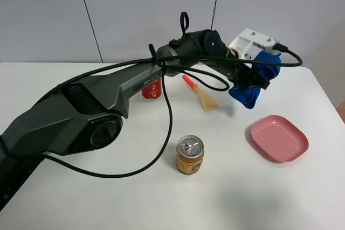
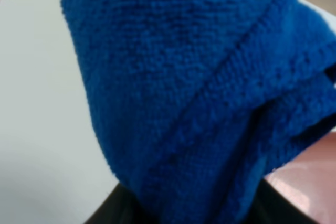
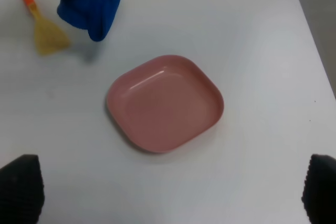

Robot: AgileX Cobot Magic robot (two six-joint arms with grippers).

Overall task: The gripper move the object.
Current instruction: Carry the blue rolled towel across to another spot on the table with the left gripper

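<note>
The bright blue cloth (image 1: 245, 96) hangs bunched from my left gripper (image 1: 259, 78), which is shut on it and holds it above the white table, right of the middle. The black left arm reaches across from the left, with its white wrist block (image 1: 253, 42) above the cloth. The cloth fills the left wrist view (image 2: 184, 87). In the right wrist view the cloth (image 3: 89, 3) hangs beyond the pink plate. My right gripper (image 3: 170, 198) is open and empty, and only its black fingertips (image 3: 21, 187) show at the frame's corners.
A pink square plate (image 1: 279, 137) lies on the table at the right, near and just right of the cloth; it also shows in the right wrist view (image 3: 165, 103). An orange-handled spatula (image 1: 202, 96), a gold can (image 1: 190, 155) and a red can (image 1: 152, 89) stand further left.
</note>
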